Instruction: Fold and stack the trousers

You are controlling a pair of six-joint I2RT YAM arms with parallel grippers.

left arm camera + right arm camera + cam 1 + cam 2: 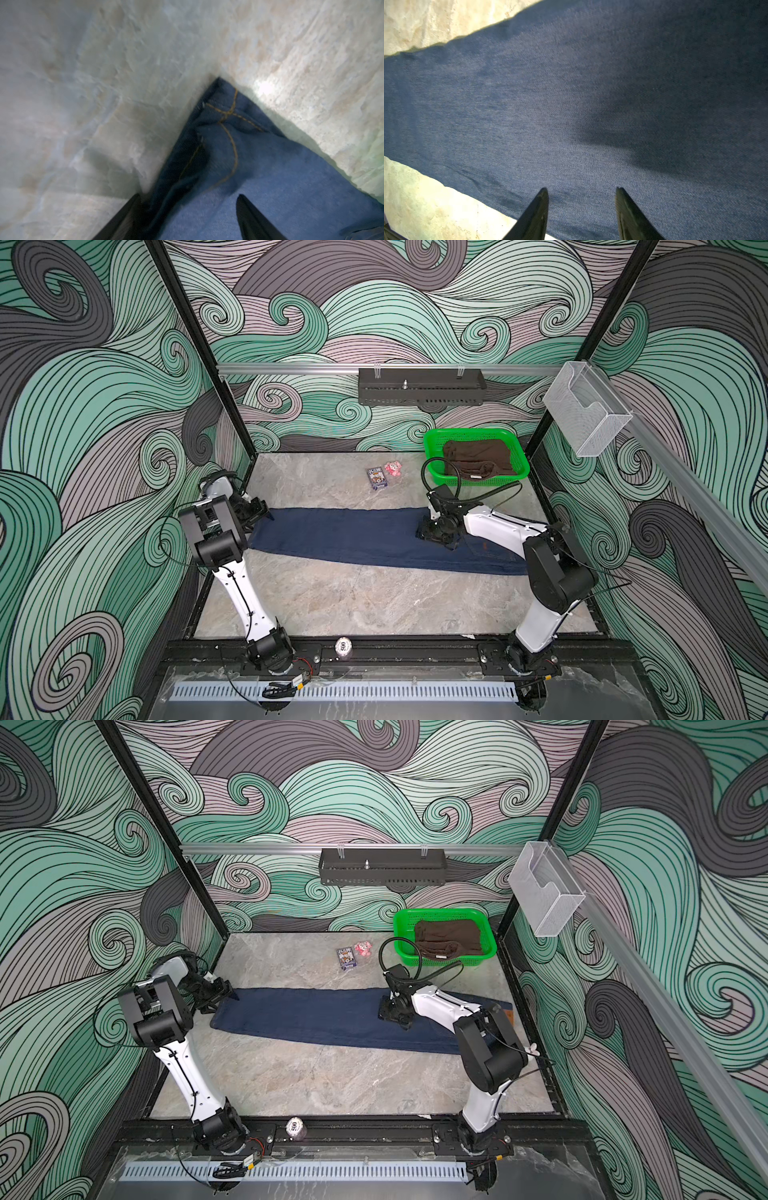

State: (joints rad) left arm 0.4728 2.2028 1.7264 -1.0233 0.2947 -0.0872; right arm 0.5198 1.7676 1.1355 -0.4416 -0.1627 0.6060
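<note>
1. The left jaws are standing partly open around the far corner of the leg end of the trousers. One fingertip is sitting over the blue cloth. The other is sitting at the cloth's edge, by the bare bench. They are not squeezing anything.
2. The right jaws are also standing partly open. They are pointing down at flat blue cloth, and nothing is sitting between them. I cannot tell if the tips are touching it.
3. In both top views the trousers are lying flat and long across the middle of the bench, with the leg ends at the left.
4. The right arm is lying over the other end and hiding part of it.
5. Behind the trousers, a card box and a pink toy are sitting side by side.
6. A green basket is sitting in the far right corner, holding a brown cloth. A black cable is looping in front of it.
7. A round chip is sitting on the front rail.
</note>
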